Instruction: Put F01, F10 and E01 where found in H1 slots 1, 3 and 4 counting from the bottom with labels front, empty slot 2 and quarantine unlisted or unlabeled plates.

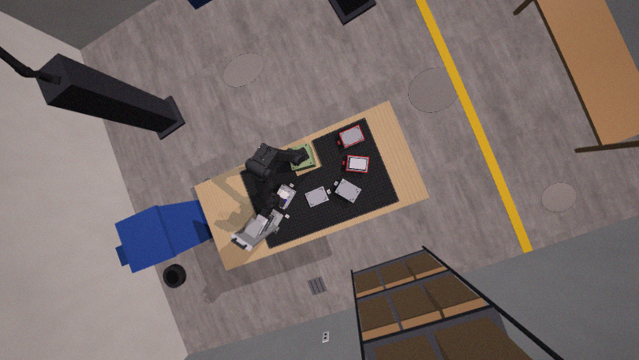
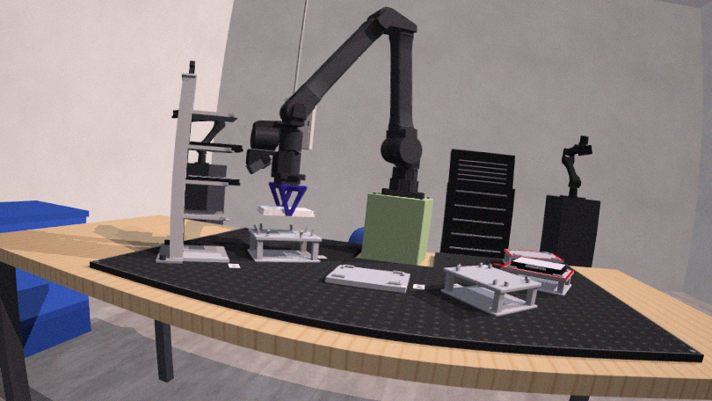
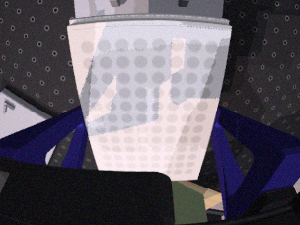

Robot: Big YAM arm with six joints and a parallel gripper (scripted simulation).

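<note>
My gripper (image 2: 287, 196) with blue fingers is shut on a white well plate (image 2: 283, 211) by its long sides and holds it level in the air. The plate hangs a little above a raised grey nest (image 2: 285, 239) that stands just right of the plate hotel H1 (image 2: 199, 174). In the wrist view the plate (image 3: 150, 101) fills the middle, and the nest's end (image 3: 148, 2) shows beyond it. From above, the gripper and plate (image 1: 285, 196) lie near the hotel (image 1: 256, 227). Dark plates sit on the hotel's shelves; their labels are too small to read.
Two red-edged quarantine nests (image 1: 352, 136) (image 1: 357, 163) stand at the far right; the nearer one holds a plate (image 2: 541, 264). A flat grey nest (image 2: 367, 276) and a raised grey nest (image 2: 490, 286) lie mid-mat. The arm's green pedestal (image 2: 395, 227) stands behind.
</note>
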